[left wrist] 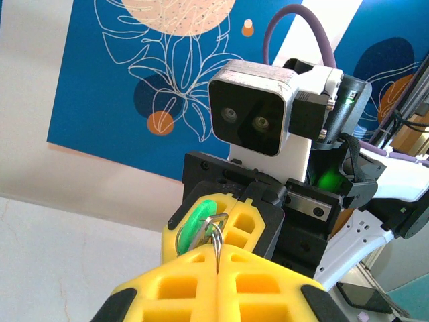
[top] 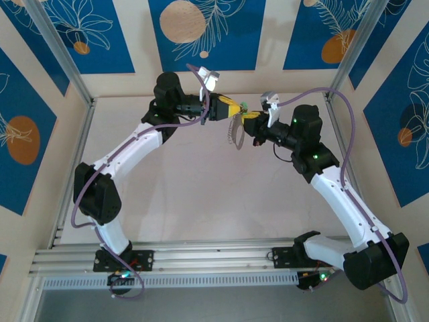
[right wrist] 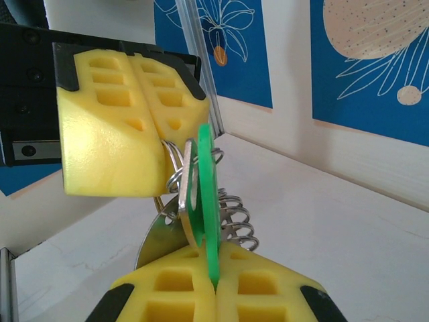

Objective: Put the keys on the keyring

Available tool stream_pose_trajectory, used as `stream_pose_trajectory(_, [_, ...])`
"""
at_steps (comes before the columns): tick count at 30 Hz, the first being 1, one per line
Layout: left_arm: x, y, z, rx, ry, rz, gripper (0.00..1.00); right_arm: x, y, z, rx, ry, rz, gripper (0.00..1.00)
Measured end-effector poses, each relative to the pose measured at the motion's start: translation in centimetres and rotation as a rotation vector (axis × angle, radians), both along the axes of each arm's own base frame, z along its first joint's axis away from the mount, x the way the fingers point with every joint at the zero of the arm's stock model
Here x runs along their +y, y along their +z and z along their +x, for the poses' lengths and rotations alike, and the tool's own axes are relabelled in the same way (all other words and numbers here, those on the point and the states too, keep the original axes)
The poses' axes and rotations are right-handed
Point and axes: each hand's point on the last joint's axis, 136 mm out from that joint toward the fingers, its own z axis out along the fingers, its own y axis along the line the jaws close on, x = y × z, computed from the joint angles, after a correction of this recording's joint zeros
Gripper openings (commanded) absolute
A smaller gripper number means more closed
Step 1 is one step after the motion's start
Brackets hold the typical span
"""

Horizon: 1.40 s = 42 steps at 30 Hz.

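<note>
Upper middle of the top view, above the surface (top: pixel 201 201), the left hand (top: pixel 236 107) is clamped shut on the thin keyring (left wrist: pixel 216 220) and the right hand (top: pixel 246 115) pinches the green piece (right wrist: pixel 208 201) tip to tip against it, likely so one steadies while the other threads, a coil (top: pixel 233 131) dangling between them.

Pale table (top: pixel 201 201); aluminium rail (top: pixel 214 258) at near edge; arm bases (top: pixel 124 260) on rail.

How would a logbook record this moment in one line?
left end effector: shut on keyring | right end effector: shut on green piece
</note>
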Motion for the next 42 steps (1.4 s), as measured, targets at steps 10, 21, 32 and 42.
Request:
stream_pose_trajectory(10, [0.0, 0.0, 0.1, -0.001, 0.008, -0.002, 0.00, -2.1, 1.1, 0.2, -0.010, -0.041, -0.001, 0.00])
stream_pose_trajectory(21, [-0.1, 0.3, 0.1, -0.020, 0.012, -0.012, 0.31, -2.5, 1.9, 0.5, -0.001, -0.041, -0.004, 0.00])
stream_pose_trajectory(32, [0.0, -1.6, 0.6, 0.003, 0.047, 0.006, 0.46, -3.1, -0.2, 3.2, 0.082, -0.076, -0.029, 0.00])
stream_pose_trajectory(42, [3.7, -4.2, 3.1, 0.046, 0.300, 0.028, 0.54, -3.3, -4.0, 5.1, 0.194, -0.090, -0.068, 0.00])
